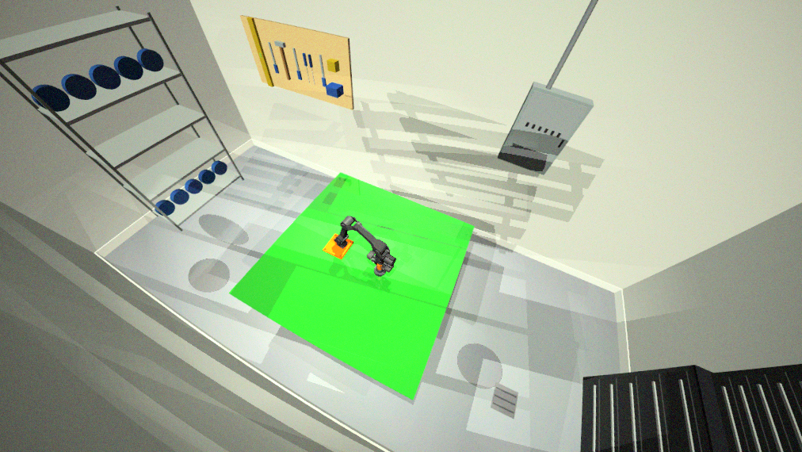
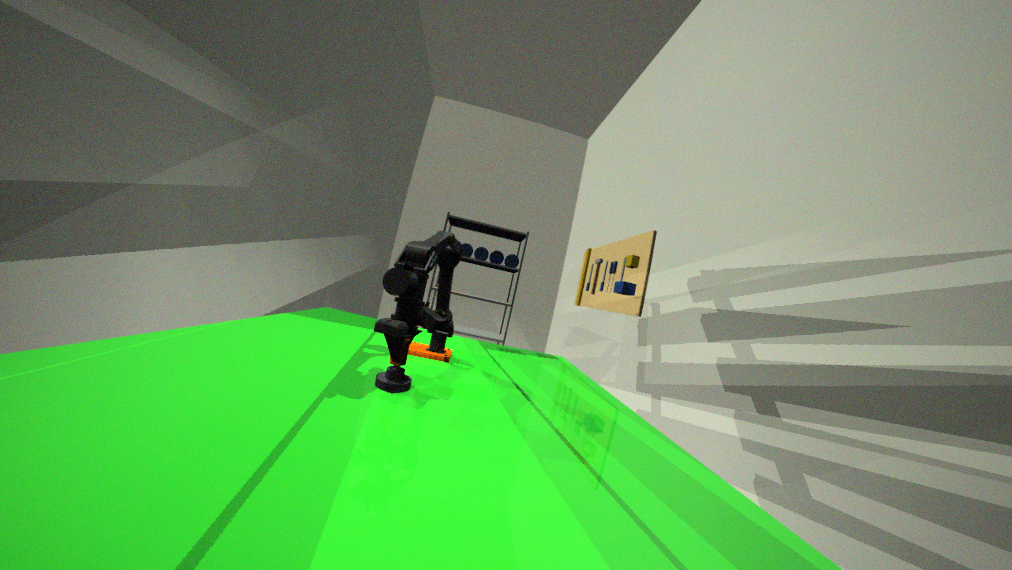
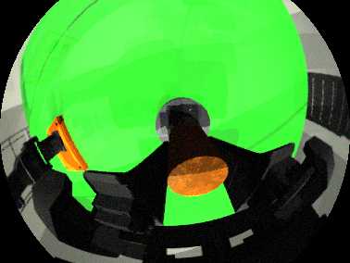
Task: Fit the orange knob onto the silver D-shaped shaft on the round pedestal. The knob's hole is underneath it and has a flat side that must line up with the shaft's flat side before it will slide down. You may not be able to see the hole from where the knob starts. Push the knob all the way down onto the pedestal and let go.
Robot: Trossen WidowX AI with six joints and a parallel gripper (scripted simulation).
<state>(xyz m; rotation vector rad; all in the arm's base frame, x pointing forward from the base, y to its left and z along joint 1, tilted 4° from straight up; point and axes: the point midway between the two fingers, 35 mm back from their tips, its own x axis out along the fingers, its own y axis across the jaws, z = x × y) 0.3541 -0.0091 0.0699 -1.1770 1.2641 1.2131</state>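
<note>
The orange knob [image 1: 379,267] [image 2: 397,363] [image 3: 198,176] is upright between the fingers of my gripper [image 1: 379,264] [image 2: 397,358] [image 3: 188,143], which is shut on it and points down. The dark grey round pedestal [image 1: 379,273] [image 2: 393,383] [image 3: 205,116] is directly below. In the exterior view the knob's lower end is right at the top of the narrow raised middle of the pedestal, above its wide base. The silver shaft cannot be made out. The hole under the knob and its flat side are hidden, so I cannot tell how they line up.
The orange base plate [image 1: 332,251] [image 2: 430,351] [image 3: 70,147] of the arm lies on the green mat [image 1: 359,336] [image 2: 212,424] [image 3: 139,46]. A shelf rack [image 1: 162,120] and a tool board [image 1: 303,44] [image 2: 601,304] are far off by the walls.
</note>
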